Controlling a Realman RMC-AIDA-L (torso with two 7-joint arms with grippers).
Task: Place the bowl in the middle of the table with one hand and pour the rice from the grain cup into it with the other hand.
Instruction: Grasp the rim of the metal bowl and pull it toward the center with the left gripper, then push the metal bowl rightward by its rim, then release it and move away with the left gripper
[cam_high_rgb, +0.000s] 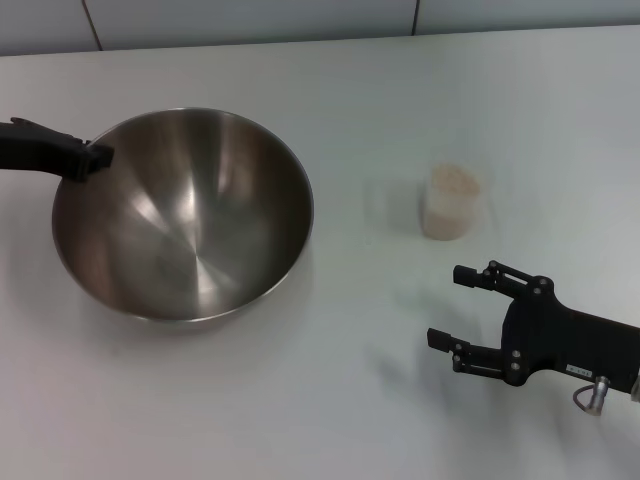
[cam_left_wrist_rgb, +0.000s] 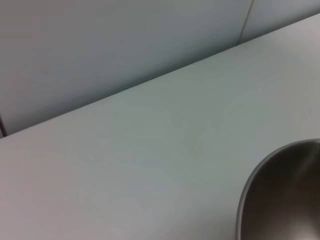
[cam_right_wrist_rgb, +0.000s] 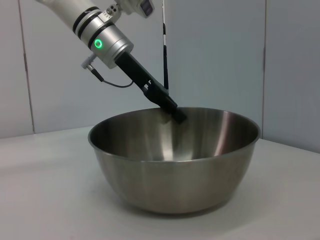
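White table (cam_high_rgb: 330, 400) under a pale panelled wall along the far edge; lots of bare surface in front & to the right.

Bowl (cam_high_rgb: 182, 212) – big steel, empty, upright, sits on the left half of the table, not yet centred. The right wrist view shows it resting flat on the top.

Left gripper (cam_high_rgb: 88, 160) comes in from the left edge, tip at the bowl's left rim. It looks clamped on the rim, one finger dipping inside per the right wrist view, but the jaw gap isn't clearly shown, so can't tell for sure. The left wrist view only catches an arc of the bowl rim + bare table.

Right gripper (cam_high_rgb: 462, 308) hovers near the front-right corner, jaws apart w/ nothing between them, fingers pointing left. It's just in front of the grain cup, not touching.

Grain cup (cam_high_rgb: 452, 202) stands upright right of centre, well apart from the bowl, filled w/ rice (cam_high_rgb: 453, 181) close to the brim.

Step, as I read it: bowl placement is in hand; pour not begun. Next likely needs the bowl slid right toward centre, then the right gripper moved back to close on the cup.

Room: open gap between bowl & cup is narrower than the bowl, prob. tight near the cup, so risk of nudging it. Far edge is well clear.
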